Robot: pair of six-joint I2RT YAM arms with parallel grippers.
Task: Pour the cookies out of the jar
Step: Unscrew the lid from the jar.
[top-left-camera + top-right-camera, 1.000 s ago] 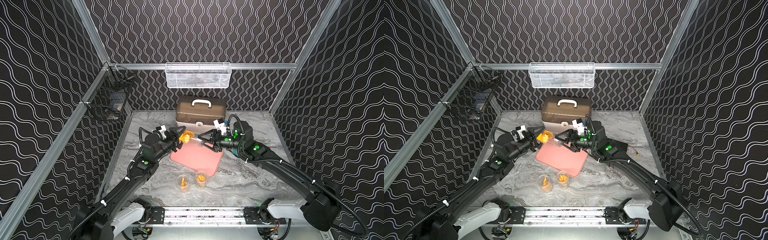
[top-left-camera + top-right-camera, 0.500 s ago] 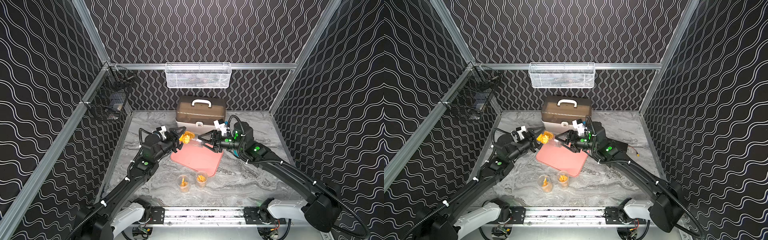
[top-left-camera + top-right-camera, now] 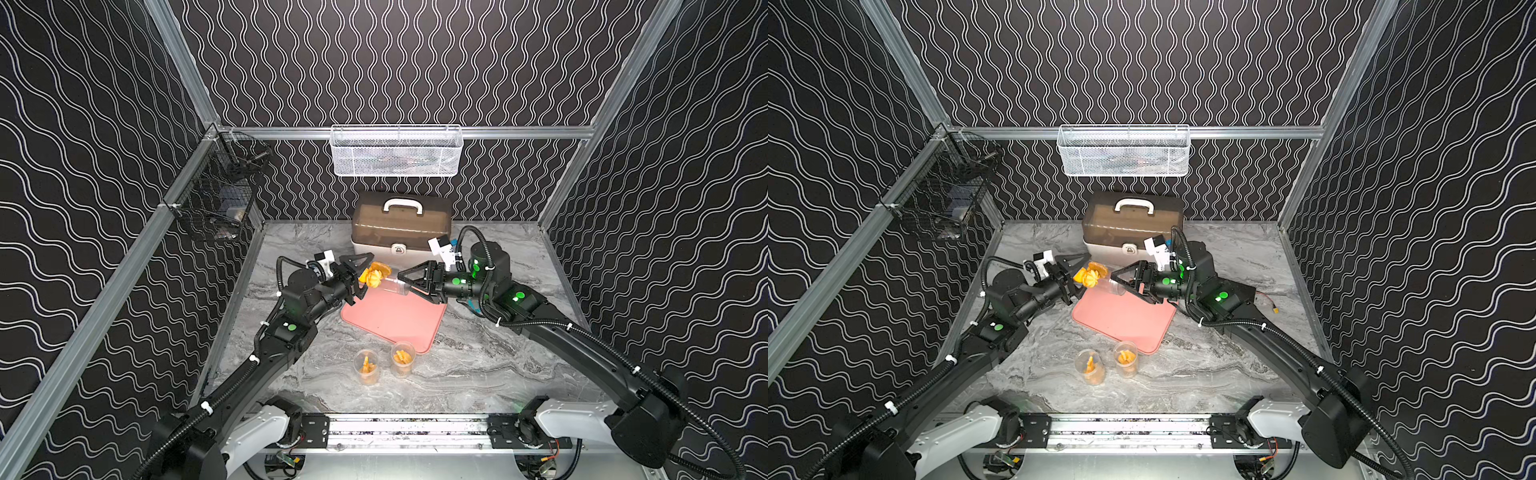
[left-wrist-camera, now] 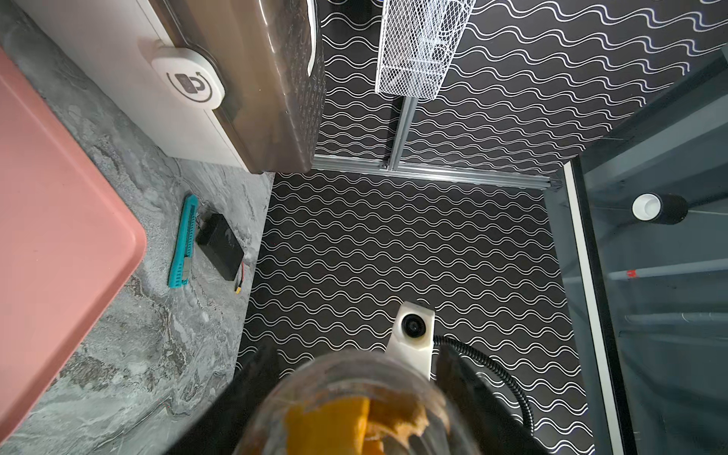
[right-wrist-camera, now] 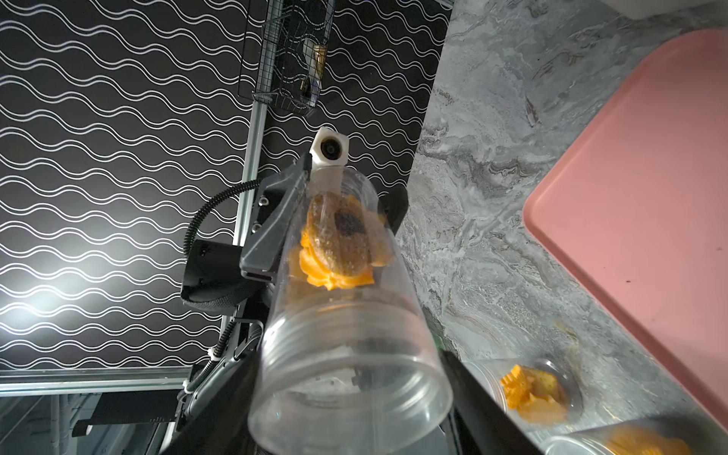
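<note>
- We log the left gripper (image 3: 362, 277) pinching the jar (image 3: 390, 284) by its base — cookies (image 3: 374, 275) bunched there.
- The right gripper (image 3: 403, 282) clamps its mouth end, over the pink tray (image 3: 395, 322).

Both top views look down from high at the front over the whole desk (image 3: 478, 374); both wrist views hug the jar (image 5: 346, 315), all sharing the tray (image 3: 395, 320).

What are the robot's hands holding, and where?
Both hold the jar: left gripper at its closed end by the cookies, right gripper at its mouth end.
</note>
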